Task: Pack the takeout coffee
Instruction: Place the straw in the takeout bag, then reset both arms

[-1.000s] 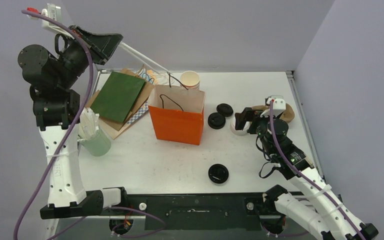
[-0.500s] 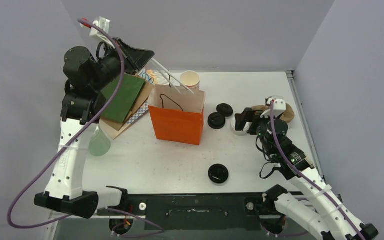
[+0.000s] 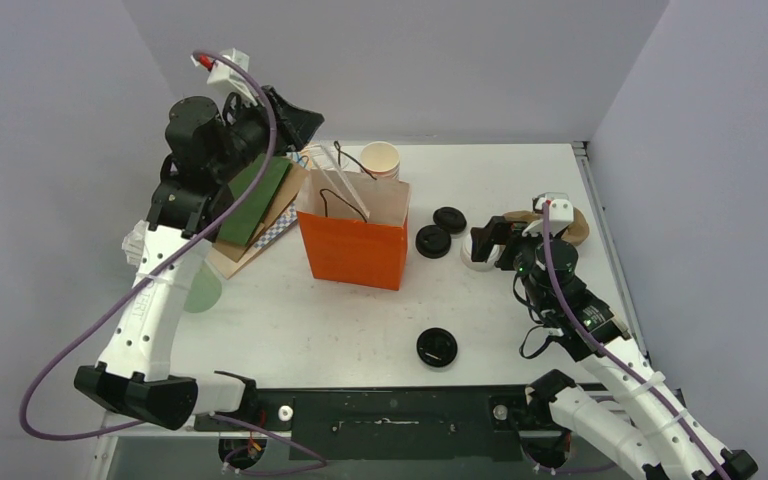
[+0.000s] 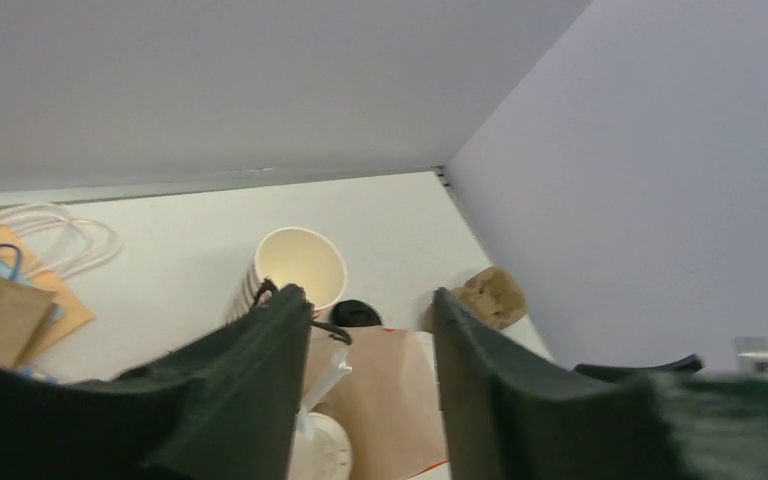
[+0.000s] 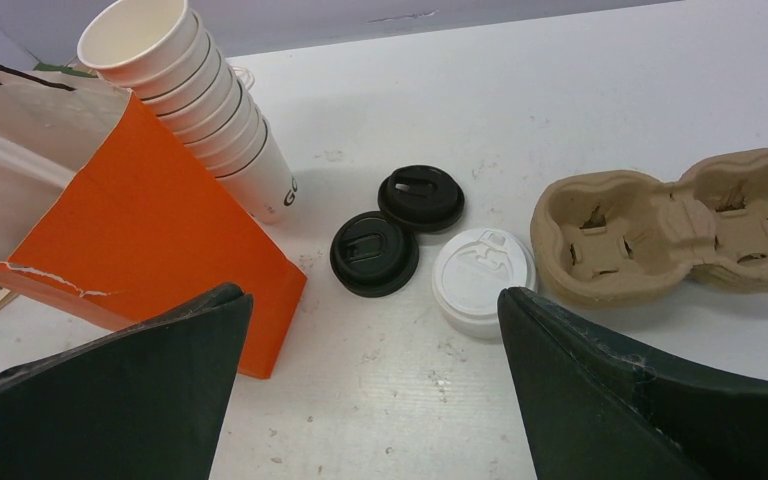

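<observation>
An orange paper bag (image 3: 355, 250) stands open mid-table. Down inside it a round white lid (image 4: 322, 450) shows. Whatever is under that lid is hidden, so I cannot tell whether it is the takeout coffee. Clear wrapped straws (image 3: 340, 185) lean out of the bag's mouth, and one straw (image 4: 325, 375) lies beside the lid. My left gripper (image 3: 300, 120) (image 4: 370, 300) hangs open above the bag's back left corner, with nothing between its fingers. Over bare table right of the bag, my right gripper (image 3: 490, 245) (image 5: 372, 295) is wide open and empty.
A stack of lidless white cups (image 3: 381, 160) stands behind the bag. Loose black lids (image 3: 449, 218) (image 3: 433, 241) (image 3: 437, 347) and a white lid (image 5: 483, 275) lie right of it. A cardboard cup carrier (image 5: 675, 225) sits far right. Folded bags (image 3: 260, 195) and a pale green cup (image 3: 200, 292) are left.
The left arm swung right towards the bag with the straws in its grip, then opened; the straws now lean in the bag. The right arm has not moved.
</observation>
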You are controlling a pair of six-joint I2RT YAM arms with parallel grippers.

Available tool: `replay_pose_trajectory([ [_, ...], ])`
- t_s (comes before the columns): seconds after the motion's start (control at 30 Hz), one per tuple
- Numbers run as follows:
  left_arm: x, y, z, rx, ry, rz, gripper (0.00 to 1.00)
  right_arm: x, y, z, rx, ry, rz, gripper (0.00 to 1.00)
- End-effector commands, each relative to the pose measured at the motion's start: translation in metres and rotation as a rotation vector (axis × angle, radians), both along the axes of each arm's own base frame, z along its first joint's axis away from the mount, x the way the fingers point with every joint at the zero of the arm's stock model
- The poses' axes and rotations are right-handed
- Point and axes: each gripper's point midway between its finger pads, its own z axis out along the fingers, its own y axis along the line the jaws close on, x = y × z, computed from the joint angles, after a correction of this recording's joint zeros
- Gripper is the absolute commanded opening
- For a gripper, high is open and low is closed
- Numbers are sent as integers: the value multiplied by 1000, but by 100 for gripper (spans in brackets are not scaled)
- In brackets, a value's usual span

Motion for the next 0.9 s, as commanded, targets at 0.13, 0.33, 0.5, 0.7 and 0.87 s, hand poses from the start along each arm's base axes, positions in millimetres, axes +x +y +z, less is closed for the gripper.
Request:
replay_pose_trajectory([
  [0.13, 1, 13, 8, 54, -49, 69, 77, 2, 0, 15, 18, -40, -9, 100],
  [0.33, -4, 42, 0, 128, -30, 205, 79, 5, 0, 17, 0, -44, -12, 100],
  [0.5, -7, 85, -46, 198, 34, 395, 78, 7, 0, 17, -32, -56, -5, 100],
  [0.7, -23, 118, -125, 184, 118, 559, 77, 8, 14, 10, -82, -55, 91, 100],
  [0.87, -34, 129, -170, 113, 145, 629, 77, 12, 0, -3, -124, -43, 15, 100],
])
